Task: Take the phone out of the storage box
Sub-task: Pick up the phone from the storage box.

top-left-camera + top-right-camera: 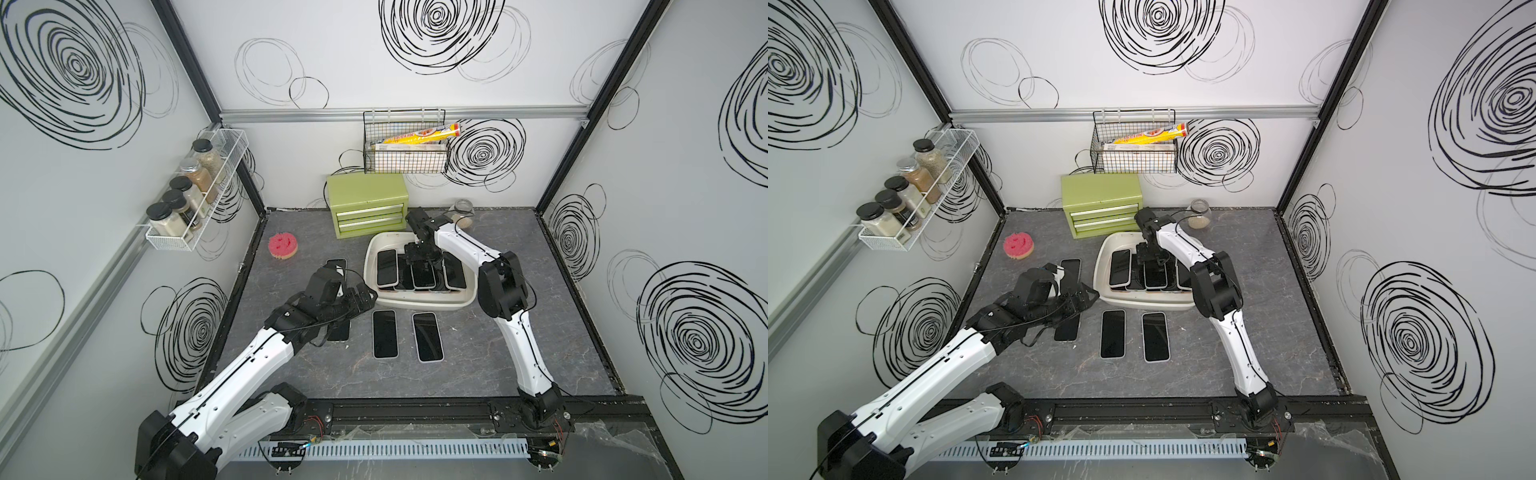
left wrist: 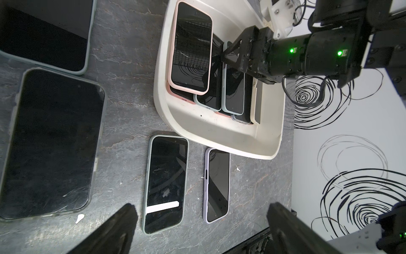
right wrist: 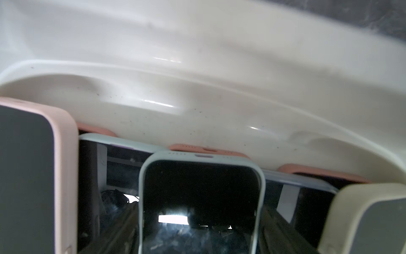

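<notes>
Right end effector [image 1: 422, 265] straddles a phone [image 1: 424, 278] inside the crowded storage box [image 1: 419, 302].

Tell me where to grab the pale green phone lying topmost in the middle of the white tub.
Pinch the pale green phone across its two long edges, coming down from above. It lies screen-up atop other phones in the storage box, so those edges probably stand clear; the right gripper straddles it.

Storage box [image 1: 419, 306] packed w/ phones [image 1: 386, 266]; chest [image 1: 365, 199] close behind.

table phones [image 1: 384, 333] 4 | boxed phones [image 1: 386, 267] maybe 7 | storage box [image 1: 419, 302] 1
</notes>
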`<action>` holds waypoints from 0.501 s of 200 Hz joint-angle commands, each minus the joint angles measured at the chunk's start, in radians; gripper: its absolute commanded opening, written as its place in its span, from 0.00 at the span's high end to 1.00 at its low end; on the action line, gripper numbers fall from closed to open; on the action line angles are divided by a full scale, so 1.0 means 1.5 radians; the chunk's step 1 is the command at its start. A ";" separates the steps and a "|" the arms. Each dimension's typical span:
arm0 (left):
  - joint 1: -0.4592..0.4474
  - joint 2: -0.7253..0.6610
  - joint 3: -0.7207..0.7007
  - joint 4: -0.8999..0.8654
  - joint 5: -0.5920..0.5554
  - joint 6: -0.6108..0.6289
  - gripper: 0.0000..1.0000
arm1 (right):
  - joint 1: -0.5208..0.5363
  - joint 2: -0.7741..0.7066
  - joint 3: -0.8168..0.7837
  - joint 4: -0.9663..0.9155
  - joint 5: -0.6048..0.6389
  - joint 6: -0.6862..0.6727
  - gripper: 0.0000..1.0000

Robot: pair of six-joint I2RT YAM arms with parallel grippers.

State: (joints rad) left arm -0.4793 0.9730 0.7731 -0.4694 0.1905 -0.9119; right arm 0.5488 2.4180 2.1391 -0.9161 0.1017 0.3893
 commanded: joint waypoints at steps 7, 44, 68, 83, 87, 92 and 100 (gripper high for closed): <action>0.007 0.003 -0.003 0.033 0.014 0.017 0.02 | 0.002 0.010 -0.033 -0.046 0.017 0.008 0.36; -0.003 -0.003 -0.013 0.135 0.075 0.033 0.02 | 0.002 -0.005 0.000 -0.057 0.018 0.008 0.44; -0.015 -0.012 -0.037 0.229 0.105 0.026 0.02 | 0.002 -0.013 0.050 -0.083 0.005 0.002 0.46; -0.026 0.003 -0.041 0.260 0.112 0.021 0.01 | 0.002 -0.016 0.085 -0.109 0.003 -0.005 0.46; -0.030 0.009 -0.042 0.267 0.114 0.021 0.02 | 0.002 -0.017 0.093 -0.116 0.002 -0.007 0.47; -0.036 0.017 -0.041 0.275 0.113 0.022 0.02 | 0.001 -0.019 0.101 -0.124 0.000 -0.009 0.48; -0.047 0.031 -0.042 0.290 0.111 0.023 0.01 | 0.001 -0.023 0.107 -0.133 -0.002 -0.009 0.49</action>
State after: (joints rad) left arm -0.5152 0.9798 0.7231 -0.1989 0.3195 -0.8906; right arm 0.5488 2.4149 2.2215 -1.0245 0.1070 0.3893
